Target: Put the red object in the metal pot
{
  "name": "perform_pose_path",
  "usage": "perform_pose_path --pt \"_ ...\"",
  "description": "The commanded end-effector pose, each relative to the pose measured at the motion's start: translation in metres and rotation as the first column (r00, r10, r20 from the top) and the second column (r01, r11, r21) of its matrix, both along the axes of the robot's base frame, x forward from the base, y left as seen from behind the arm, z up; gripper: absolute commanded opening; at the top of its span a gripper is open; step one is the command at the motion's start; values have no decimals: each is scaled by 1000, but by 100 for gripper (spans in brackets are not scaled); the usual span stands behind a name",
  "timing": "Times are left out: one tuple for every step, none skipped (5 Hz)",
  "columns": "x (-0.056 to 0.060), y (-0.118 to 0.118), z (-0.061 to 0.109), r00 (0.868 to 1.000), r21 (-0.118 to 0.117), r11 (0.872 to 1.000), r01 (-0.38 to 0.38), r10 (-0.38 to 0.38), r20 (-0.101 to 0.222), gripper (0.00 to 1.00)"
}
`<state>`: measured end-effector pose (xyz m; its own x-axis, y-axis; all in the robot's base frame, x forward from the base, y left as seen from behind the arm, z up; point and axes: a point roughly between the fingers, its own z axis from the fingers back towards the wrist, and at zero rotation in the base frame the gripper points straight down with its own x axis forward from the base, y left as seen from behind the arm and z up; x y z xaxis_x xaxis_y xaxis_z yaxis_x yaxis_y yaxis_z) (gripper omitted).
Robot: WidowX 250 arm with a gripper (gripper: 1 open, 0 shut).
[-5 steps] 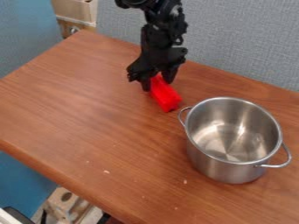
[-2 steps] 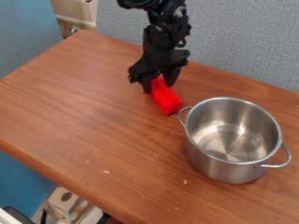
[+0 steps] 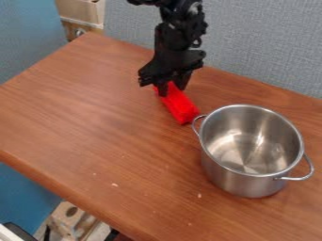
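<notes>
Red block [image 3: 180, 104] is lying flat on the table [image 3: 88, 113], slanting from about ten o'clock down to four o'clock, and its lower end is sitting just beside the pot [image 3: 253, 149], close to the near handle at the rim. The upper end is tucked under the gripper [image 3: 168, 84], which is coming down steeply from twelve o'clock on the black arm. The fingers are straddling that upper end, set fairly narrow around it, and I cannot tell whether they are actually pressing on the plastic or only flanking it. The block is not off the wood; all of its visible length is resting on the surface.

Moving outward, the pot is standing upright at four o'clock from the block, shiny steel, and nothing is showing inside it but reflections. Its far handle is poking out at the lower right, near the picture's edge. The rest of the wood is showing only a few pale specks.

So where is the task standing? By my reading, the approach is done and the grasp is being made, early to middle of the job. Nothing is delivered yet. What is remaining looks like securing the hold, lifting clear of the rim, carrying a short way toward four o'clock, and releasing over the pot's mouth.
</notes>
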<state>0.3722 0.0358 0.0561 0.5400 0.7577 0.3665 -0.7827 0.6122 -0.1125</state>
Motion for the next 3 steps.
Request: perform_pose_path --pt "3 -5 35 996 6 1000 15 -15 84 0" --pt "1 -8 40 996 4 1000 18 -18 85 0" --pt "-2 -11 48 996 -3 1000 22 -22 88 0"
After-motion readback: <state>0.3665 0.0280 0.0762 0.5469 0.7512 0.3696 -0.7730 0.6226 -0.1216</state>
